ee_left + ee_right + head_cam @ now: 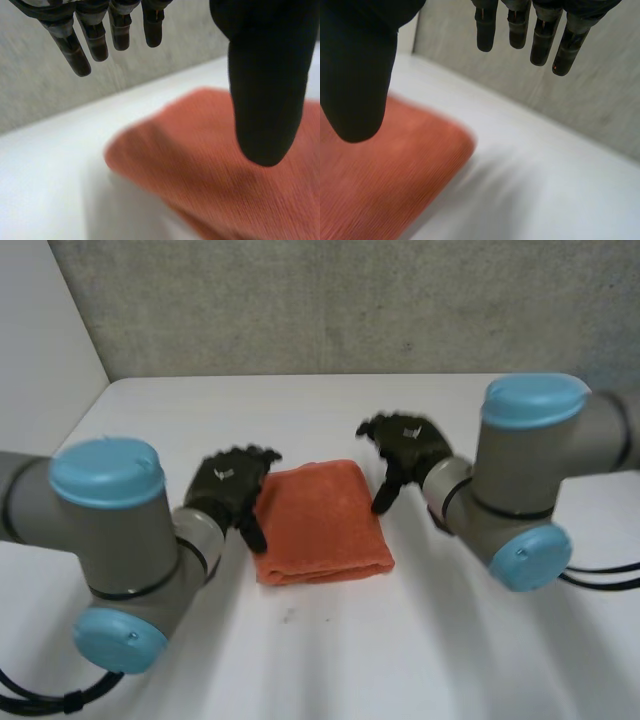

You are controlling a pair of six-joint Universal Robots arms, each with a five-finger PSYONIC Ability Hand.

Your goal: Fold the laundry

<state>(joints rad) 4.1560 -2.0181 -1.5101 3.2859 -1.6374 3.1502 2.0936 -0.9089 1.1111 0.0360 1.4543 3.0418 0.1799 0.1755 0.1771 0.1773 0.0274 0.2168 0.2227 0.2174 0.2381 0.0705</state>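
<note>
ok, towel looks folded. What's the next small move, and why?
Probably draw both hands away to the sides. The orange towel already lies as a compact folded rectangle on the table. The left hand and right hand flank it with straight fingers, holding nothing.

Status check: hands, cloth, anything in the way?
Left hand, right hand open, flanking orange cloth. Cloth folded, flat on table. Nothing in the way.

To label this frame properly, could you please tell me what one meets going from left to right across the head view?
left arm → left hand → folded orange cloth → right hand → right arm
</note>
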